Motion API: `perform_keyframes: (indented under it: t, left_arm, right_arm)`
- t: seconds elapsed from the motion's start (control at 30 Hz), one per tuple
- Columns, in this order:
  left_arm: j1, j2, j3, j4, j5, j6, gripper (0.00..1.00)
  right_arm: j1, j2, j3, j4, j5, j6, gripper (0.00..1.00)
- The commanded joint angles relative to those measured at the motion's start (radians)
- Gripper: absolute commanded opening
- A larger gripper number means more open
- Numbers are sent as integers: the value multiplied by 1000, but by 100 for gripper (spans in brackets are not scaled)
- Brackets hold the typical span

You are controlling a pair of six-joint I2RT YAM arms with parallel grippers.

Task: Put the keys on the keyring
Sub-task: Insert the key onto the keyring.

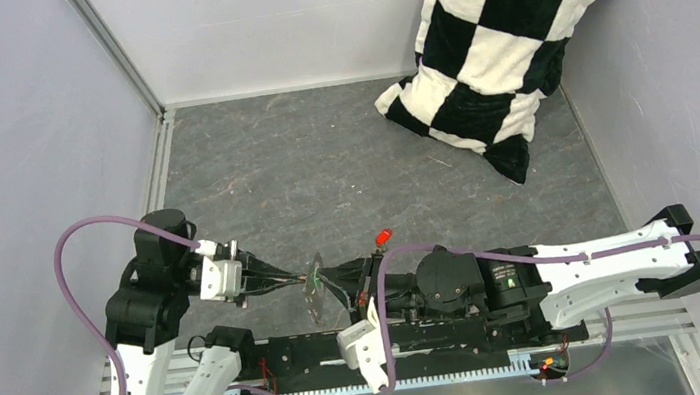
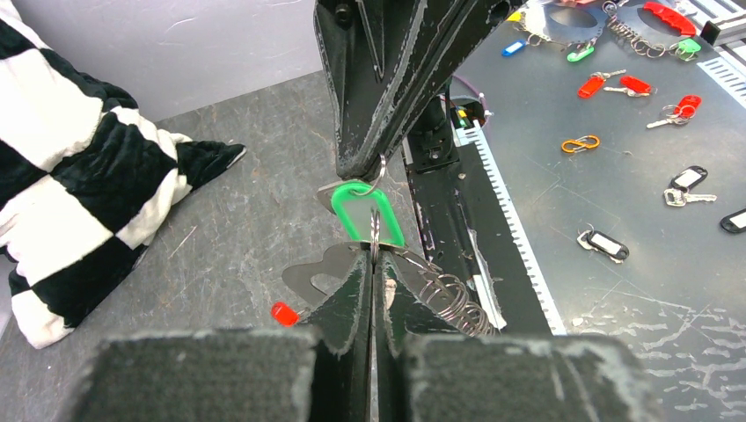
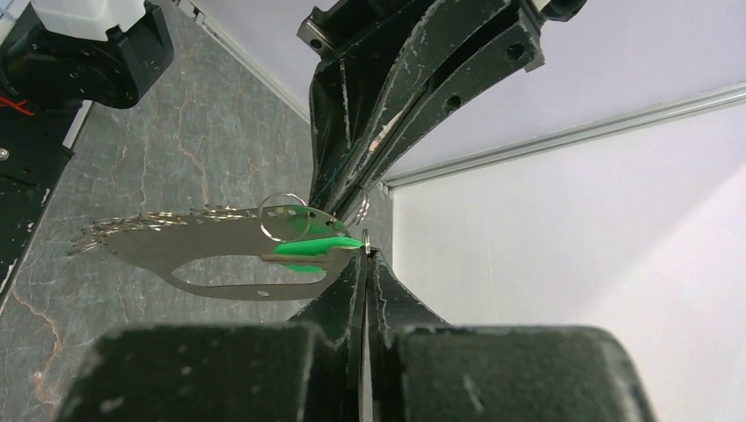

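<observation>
The keyring, a flat grey metal loop with a coiled chain, hangs in the air between my two grippers. My left gripper is shut on it; in the left wrist view its fingertips pinch a thin ring at the plate, and the coil hangs to the right. My right gripper is shut on the small ring of the green key, close against the left fingertips. The right wrist view shows the green key lying across the keyring. The red key lies on the table beyond them.
A black-and-white checkered pillow leans in the far right corner. Grey walls close in the table on three sides. A black rail runs along the near edge. Several spare key tags lie on a metal surface beyond it.
</observation>
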Motion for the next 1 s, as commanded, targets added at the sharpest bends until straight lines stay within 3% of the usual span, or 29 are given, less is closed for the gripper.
perform_keyframes:
  t: [0.0, 0.97]
  left_arm:
    - [-2, -5, 11, 25, 19, -40, 2]
    - [-3, -11, 5, 25, 6, -43, 2]
  right_arm:
    - [-3, -12, -7, 21, -2, 8, 0]
    - [-11, 17, 3, 28, -44, 18, 0]
